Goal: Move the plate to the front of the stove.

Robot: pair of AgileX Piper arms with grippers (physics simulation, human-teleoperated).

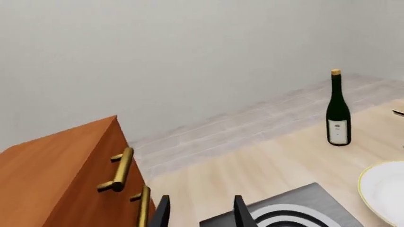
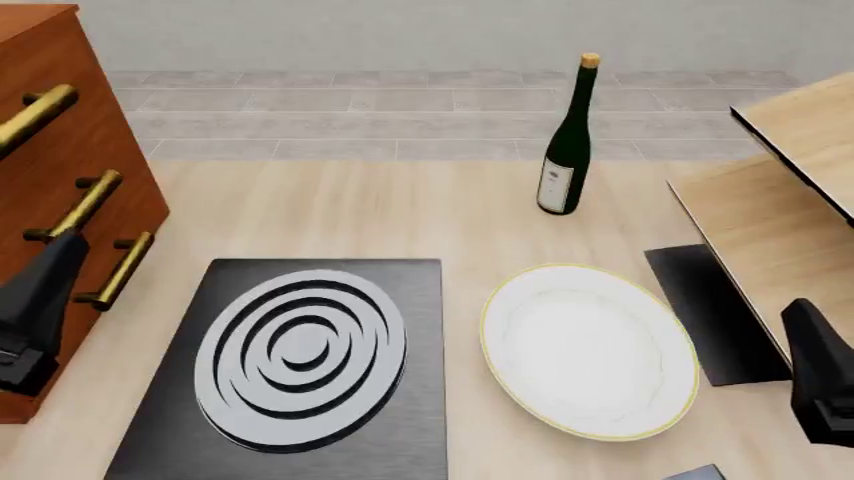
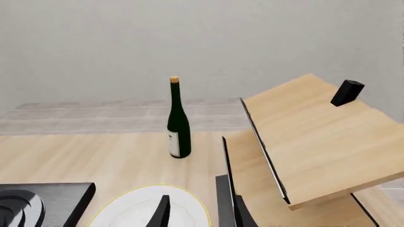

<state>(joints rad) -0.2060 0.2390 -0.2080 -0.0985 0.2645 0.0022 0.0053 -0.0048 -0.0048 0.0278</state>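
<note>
A: Where was the plate (image 2: 589, 350) found relative to the claws?

B: It was seen lying flat on the wooden table (image 2: 347, 215), ahead of the right gripper (image 3: 198, 215) and just past its fingertips, its gold rim showing between and beyond them in the right wrist view. From the left gripper (image 1: 200, 213) it was placed ahead and off to the right, with only its edge caught in the left wrist view.

A: And the stove (image 2: 300, 365)?

B: It was laid directly ahead of the left gripper, its silver rings showing just past the right finger. The plate was set just beside the stove's right edge, apart from it by a narrow gap.

A: How were the claws held?

B: Both were seen with fingers spread apart and nothing between them; neither was touching the plate.

A: What else was noted?

B: A dark green wine bottle (image 2: 567, 140) was stood upright farther away, beyond the plate. A black mat (image 2: 714, 310) was laid right of the plate, partly under a light wooden shelf unit (image 3: 315, 137). An orange-brown cabinet (image 2: 60, 170) with brass handles was placed left of the left gripper.
</note>
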